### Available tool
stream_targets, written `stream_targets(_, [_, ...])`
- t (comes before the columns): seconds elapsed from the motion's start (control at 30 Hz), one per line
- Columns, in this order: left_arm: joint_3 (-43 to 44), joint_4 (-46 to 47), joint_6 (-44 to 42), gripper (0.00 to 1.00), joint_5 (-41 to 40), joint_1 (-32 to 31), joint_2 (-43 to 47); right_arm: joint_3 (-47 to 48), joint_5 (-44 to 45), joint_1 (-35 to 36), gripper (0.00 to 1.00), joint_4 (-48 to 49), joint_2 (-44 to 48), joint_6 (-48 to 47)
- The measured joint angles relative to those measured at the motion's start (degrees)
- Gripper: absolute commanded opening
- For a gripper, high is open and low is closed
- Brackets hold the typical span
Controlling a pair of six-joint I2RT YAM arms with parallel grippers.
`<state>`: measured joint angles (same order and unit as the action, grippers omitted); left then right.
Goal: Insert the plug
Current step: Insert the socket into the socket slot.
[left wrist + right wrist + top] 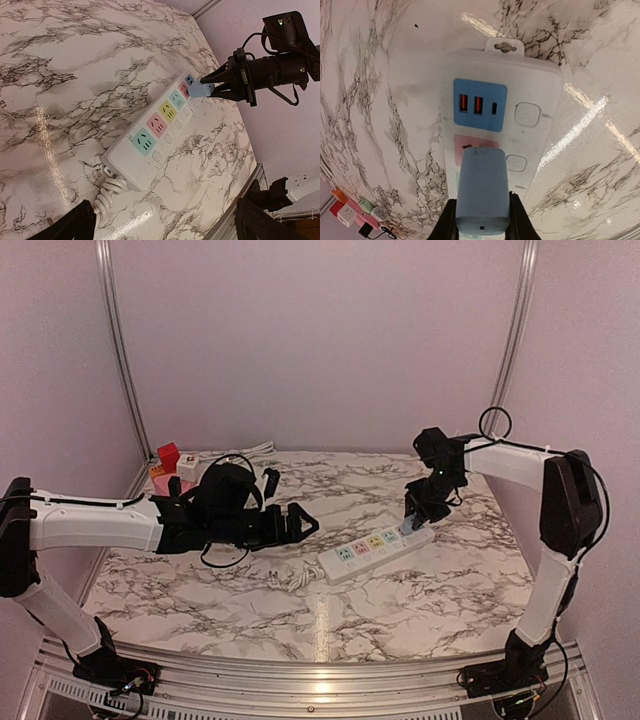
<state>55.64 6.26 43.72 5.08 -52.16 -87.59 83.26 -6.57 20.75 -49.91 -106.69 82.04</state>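
Observation:
A white power strip (pixel 372 546) with coloured sockets lies on the marble table, its coiled cord (pixel 107 192) at the near-left end. My right gripper (pixel 482 220) is shut on a light blue plug (pixel 482 192). It holds the plug over the pink socket (pixel 468 145), next to the blue USB panel (pixel 479 105). The plug's prongs are hidden, so I cannot tell whether they are in the socket. The left wrist view shows the plug (pixel 202 90) tilted at the strip's far end. My left gripper (pixel 300 523) hangs open to the left of the strip, holding nothing.
Several small coloured adapters (pixel 168 458) and a white cable (pixel 250 451) lie at the back left corner. The adapters (pixel 350 212) also show in the right wrist view. Metal frame rails run along the table's front edge (pixel 320 675). A second white strip (pixel 306 183) sits beyond the table edge.

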Motion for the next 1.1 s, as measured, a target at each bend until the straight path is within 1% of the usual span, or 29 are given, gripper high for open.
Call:
stream_targets(0.5, [0.00,1.16,0.85,0.99,0.52,0.00,-0.55,-1.81,1.90,0.28,0.00,0.24,1.70,0.00])
stream_targets(0.73, [0.00,1.22,0.96,0.99,0.92,0.00,-0.55,-2.91,0.11,0.46,0.00,3.65,1.70,-0.92])
stream_targets(1.1, [0.00,1.25,1.03,0.99,0.96,0.00,-0.55,-3.28,-0.22,0.66,0.00,4.85,1.73,-1.31])
